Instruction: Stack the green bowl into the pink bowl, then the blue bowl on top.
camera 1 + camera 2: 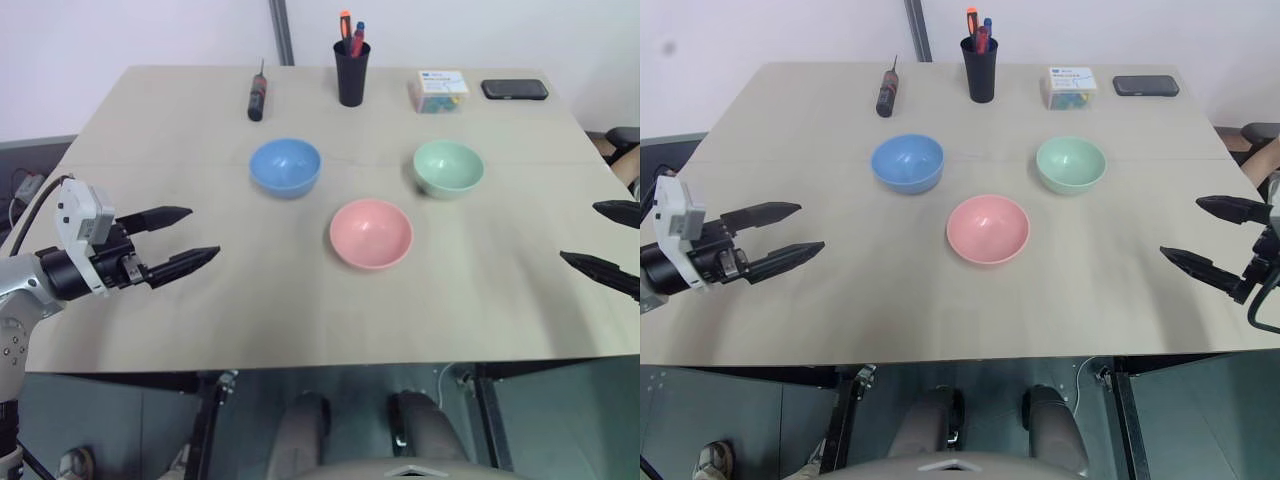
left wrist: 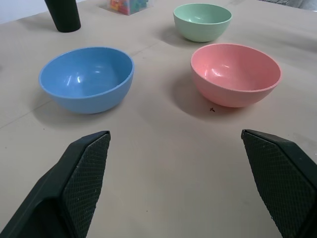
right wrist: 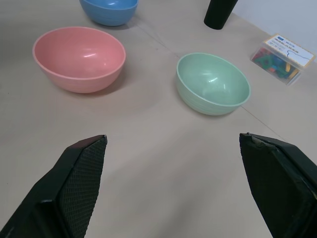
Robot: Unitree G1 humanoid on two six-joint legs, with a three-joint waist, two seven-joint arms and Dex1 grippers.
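Observation:
Three bowls stand apart and upright on the beige table (image 1: 200, 320). The pink bowl (image 1: 371, 233) is nearest me, in the middle. Behind it to the left sits the blue bowl (image 1: 285, 166), and behind it to the right the green bowl (image 1: 448, 167). My left gripper (image 1: 190, 236) hovers open over the table's left side, well left of the pink bowl, holding nothing. At the table's right edge my right gripper (image 1: 1195, 234) is open too, fingers empty and pointing toward the bowls.
Along the far edge are a black screwdriver (image 1: 256, 97), a black cup of pens (image 1: 351, 68), a clear box of coloured clips (image 1: 439, 91) and a black phone (image 1: 514, 89). Bare tabletop lies between the grippers and the bowls.

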